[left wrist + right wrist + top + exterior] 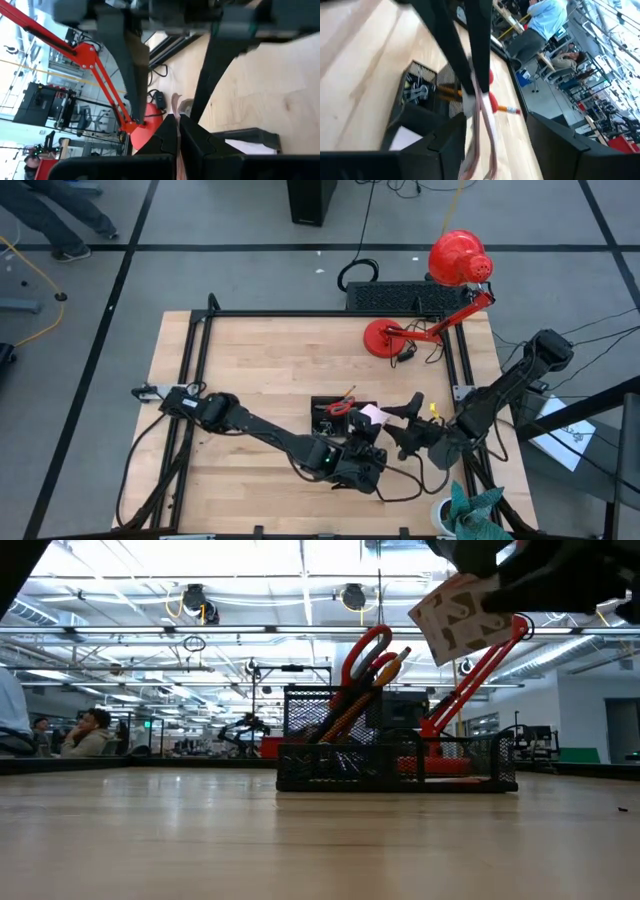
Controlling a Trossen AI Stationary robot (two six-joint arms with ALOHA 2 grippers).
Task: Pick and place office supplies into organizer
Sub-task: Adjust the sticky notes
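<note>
The pink sticky-note pad (372,415) hangs above the table beside the black organizer (335,418). Red-handled scissors (365,655) and orange pencils (350,710) stand in the organizer, and binder clips (416,92) lie in one compartment. My left gripper (178,119) reaches in from the table's left and is shut on the pad. My right gripper (496,125) comes from the right and is open. Its fingers stand on either side of the pad (482,120), and I see a gap on each side. My left gripper pinches the sticky-note pad between its two fingers; its own wrist view shows the pad edge-on (175,104), sticking out past the fingertips. The fingers (470,60) reach in nearly level from the table's near left. The pad (460,615) is lifted clear and tilted, higher than the organizer's top.
A red desk lamp (455,260) stands at the far right with its round base (385,338) on the table and a black keyboard (395,298) behind it. A small yellow piece (434,408) lies near the right arm. A potted green plant sits at the near right corner. People sit in the room beyond.
</note>
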